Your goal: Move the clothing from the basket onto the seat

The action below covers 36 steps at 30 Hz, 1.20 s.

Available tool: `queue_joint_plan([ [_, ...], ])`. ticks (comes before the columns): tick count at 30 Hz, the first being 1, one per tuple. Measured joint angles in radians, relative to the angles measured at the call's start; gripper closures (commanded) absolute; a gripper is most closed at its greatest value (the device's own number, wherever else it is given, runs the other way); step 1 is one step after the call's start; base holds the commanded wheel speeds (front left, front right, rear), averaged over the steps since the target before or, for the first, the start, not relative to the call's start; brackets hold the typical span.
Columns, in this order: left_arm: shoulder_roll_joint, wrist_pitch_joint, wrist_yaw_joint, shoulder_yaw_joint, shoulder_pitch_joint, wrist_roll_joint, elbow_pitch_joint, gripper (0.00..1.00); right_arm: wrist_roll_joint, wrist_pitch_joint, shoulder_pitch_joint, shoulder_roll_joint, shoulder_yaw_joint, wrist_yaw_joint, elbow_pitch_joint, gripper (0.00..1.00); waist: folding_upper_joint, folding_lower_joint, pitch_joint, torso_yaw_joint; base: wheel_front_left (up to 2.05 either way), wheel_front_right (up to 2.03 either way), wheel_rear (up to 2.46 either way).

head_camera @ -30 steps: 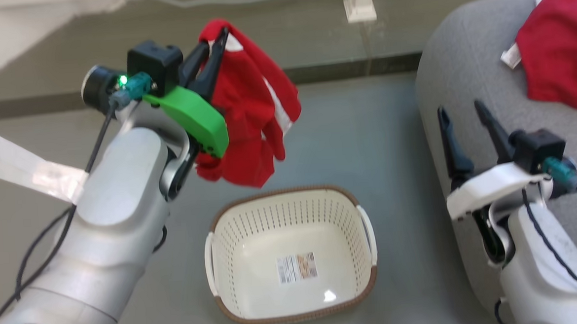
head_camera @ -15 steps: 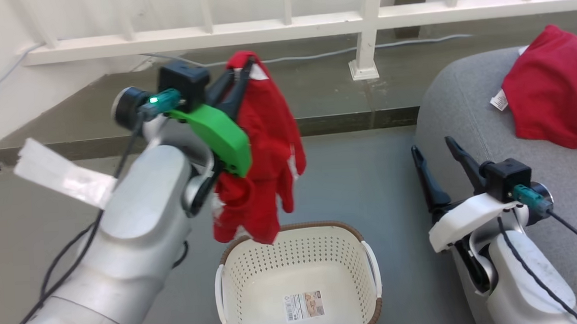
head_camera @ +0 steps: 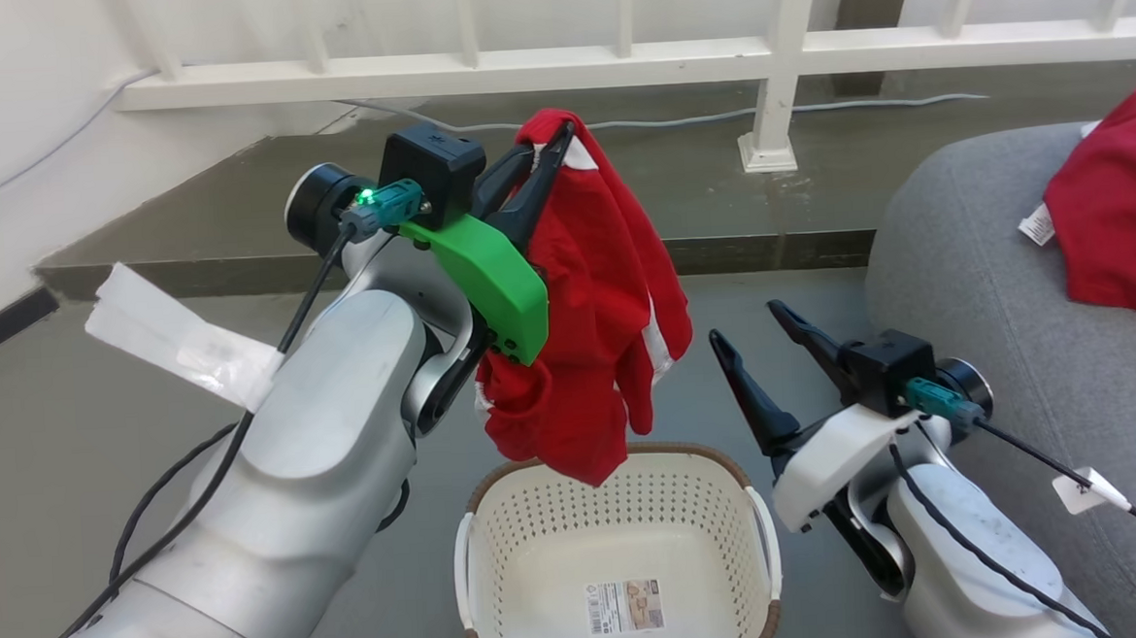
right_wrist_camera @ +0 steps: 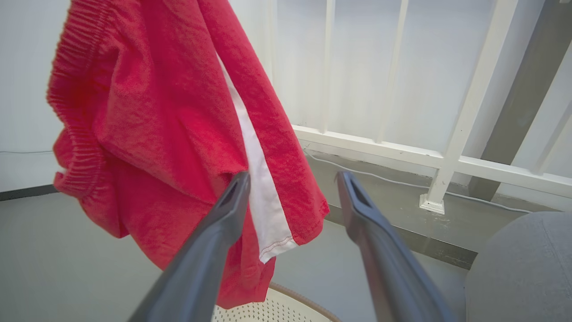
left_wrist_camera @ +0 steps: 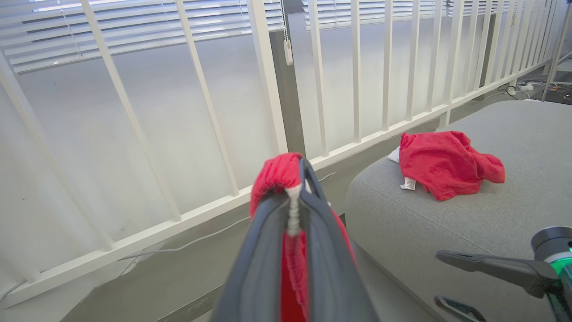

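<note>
My left gripper [head_camera: 549,145] is shut on the top of a red garment with a white stripe [head_camera: 598,337], which hangs down above the cream basket [head_camera: 619,559]. The basket holds just a paper label. In the left wrist view the red cloth [left_wrist_camera: 279,176] is pinched between the closed fingers. A second red garment [head_camera: 1121,207] lies on the grey seat [head_camera: 974,269], also seen from the left wrist as a red heap [left_wrist_camera: 442,163] on the seat [left_wrist_camera: 447,223]. My right gripper [head_camera: 752,334] is open beside the seat, its fingers framing the hanging garment [right_wrist_camera: 170,129].
A white railing [head_camera: 778,55] runs along the back behind a raised grey ledge [head_camera: 232,220], with a thin cable along it. White tape tags hang from my arm cables [head_camera: 180,344]. Grey floor [head_camera: 49,434] lies around the basket.
The head view has tilted up and swung, bringing the railing into sight. My left gripper has lifted the garment higher above the basket. My right gripper stays open.
</note>
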Motion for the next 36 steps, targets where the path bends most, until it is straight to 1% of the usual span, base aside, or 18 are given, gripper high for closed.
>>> queue_joint_plan([
  [9,-0.002,0.019,0.000,-0.026,0.000,-0.009,-0.031,1.00,0.047,0.000,-0.063,-0.002,0.139,0.000,0.046,0.00,0.0000,0.0000,-0.009,0.043,0.00,0.00,0.00],
  [10,-0.002,0.019,0.000,-0.026,0.000,-0.009,-0.031,1.00,0.047,0.000,-0.063,-0.002,0.139,0.000,0.046,0.00,0.0000,0.0000,-0.009,0.043,0.00,0.00,0.00],
  [16,-0.002,0.028,0.000,-0.033,0.000,-0.014,-0.053,1.00,0.080,0.000,-0.114,-0.002,0.218,0.000,0.074,0.00,0.0000,0.0000,-0.012,0.060,0.00,0.00,0.00],
  [27,-0.004,0.036,0.000,-0.061,0.000,-0.033,-0.113,1.00,0.095,0.000,-0.189,-0.004,0.234,0.000,0.130,0.00,0.0000,0.0000,-0.010,0.066,0.00,0.00,0.00],
  [36,-0.004,0.045,0.000,-0.065,0.000,-0.037,-0.148,1.00,0.095,0.000,-0.232,-0.005,0.181,0.000,0.150,0.00,0.0000,0.0000,-0.004,0.061,0.00,0.00,0.00],
])
